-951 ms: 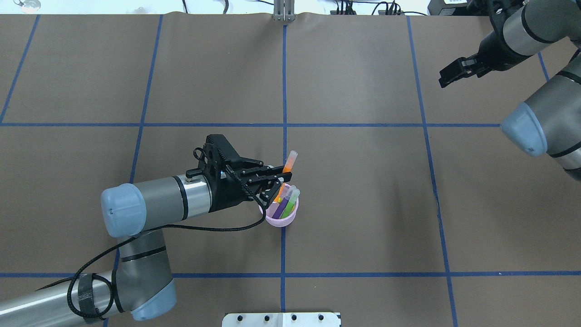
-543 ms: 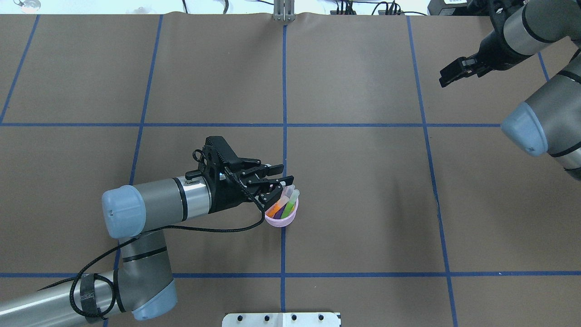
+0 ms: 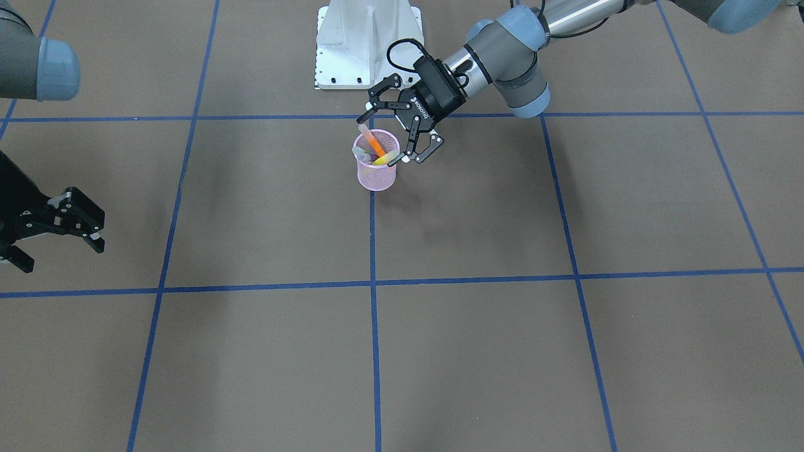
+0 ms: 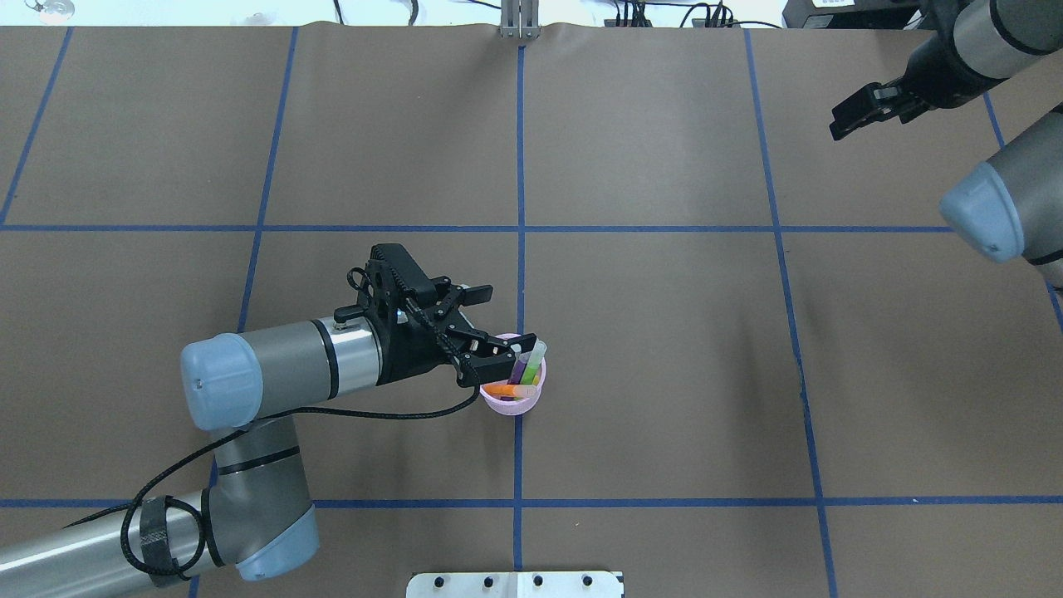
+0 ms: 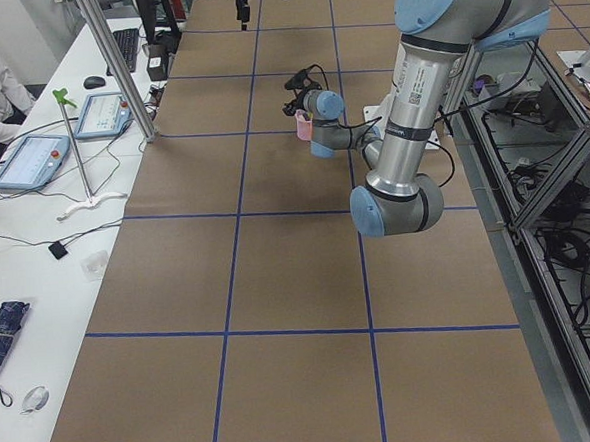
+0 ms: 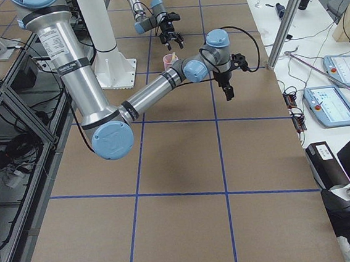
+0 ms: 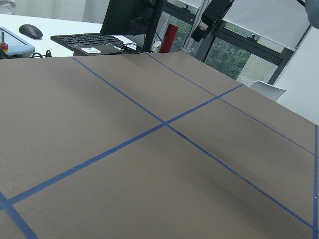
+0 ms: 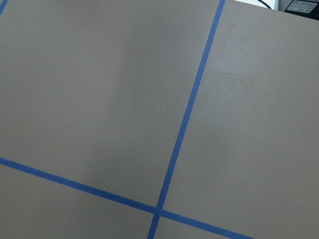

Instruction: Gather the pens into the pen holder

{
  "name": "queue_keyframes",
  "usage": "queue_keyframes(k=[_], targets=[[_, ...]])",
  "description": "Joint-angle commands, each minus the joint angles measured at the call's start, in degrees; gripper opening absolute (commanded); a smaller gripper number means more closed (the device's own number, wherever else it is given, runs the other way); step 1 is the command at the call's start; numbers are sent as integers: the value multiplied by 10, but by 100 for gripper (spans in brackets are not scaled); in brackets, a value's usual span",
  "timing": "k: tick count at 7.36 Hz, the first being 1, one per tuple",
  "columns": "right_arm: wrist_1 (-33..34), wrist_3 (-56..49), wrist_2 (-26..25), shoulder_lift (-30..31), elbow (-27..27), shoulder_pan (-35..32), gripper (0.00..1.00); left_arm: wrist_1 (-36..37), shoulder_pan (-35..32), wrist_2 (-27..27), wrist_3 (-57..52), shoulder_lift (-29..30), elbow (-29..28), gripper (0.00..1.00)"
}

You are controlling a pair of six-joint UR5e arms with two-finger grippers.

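Observation:
The pink mesh pen holder (image 4: 515, 404) stands near the table's middle, on a blue tape line; it also shows in the front view (image 3: 377, 177). In it stand the orange pen (image 4: 501, 389), the purple pen (image 4: 521, 370), the green pen (image 4: 536, 356) and the yellow pen (image 3: 380, 161), cap ends up. My left gripper (image 4: 501, 318) is open and empty just above the holder's rim, with one finger over the rim. My right gripper (image 3: 59, 251) is open and empty, high over the far right of the table (image 4: 837, 129).
The table is covered in brown paper with a grid of blue tape lines (image 4: 520, 166). The white robot base (image 3: 367, 44) stands at the robot's edge of the table. A metal post (image 4: 519, 21) stands at the far edge. Both wrist views show mostly paper and tape.
The orange pen left my left gripper and dropped into the holder. The left gripper opened and drew back a little. The right gripper moved farther back and to the right.

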State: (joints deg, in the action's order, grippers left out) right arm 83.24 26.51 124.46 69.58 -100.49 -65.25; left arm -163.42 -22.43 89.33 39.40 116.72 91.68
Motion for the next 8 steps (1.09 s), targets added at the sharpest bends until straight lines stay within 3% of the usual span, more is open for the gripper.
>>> queue_keyframes(k=[1,2,4,5,8], targets=[[2,-32,29,10,32,-43,100,135,-73,89,0,-16,16,100],[-2,-34,25,39,33,-47,100,241,-139,183,0,-16,28,100],[-6,-62,23,108,33,-71,100,426,-251,301,-42,-15,48,100],[-6,-133,18,135,34,-100,100,472,-288,328,-110,-29,53,100],[0,-236,21,213,34,-179,100,514,-428,438,-263,-118,54,100]])
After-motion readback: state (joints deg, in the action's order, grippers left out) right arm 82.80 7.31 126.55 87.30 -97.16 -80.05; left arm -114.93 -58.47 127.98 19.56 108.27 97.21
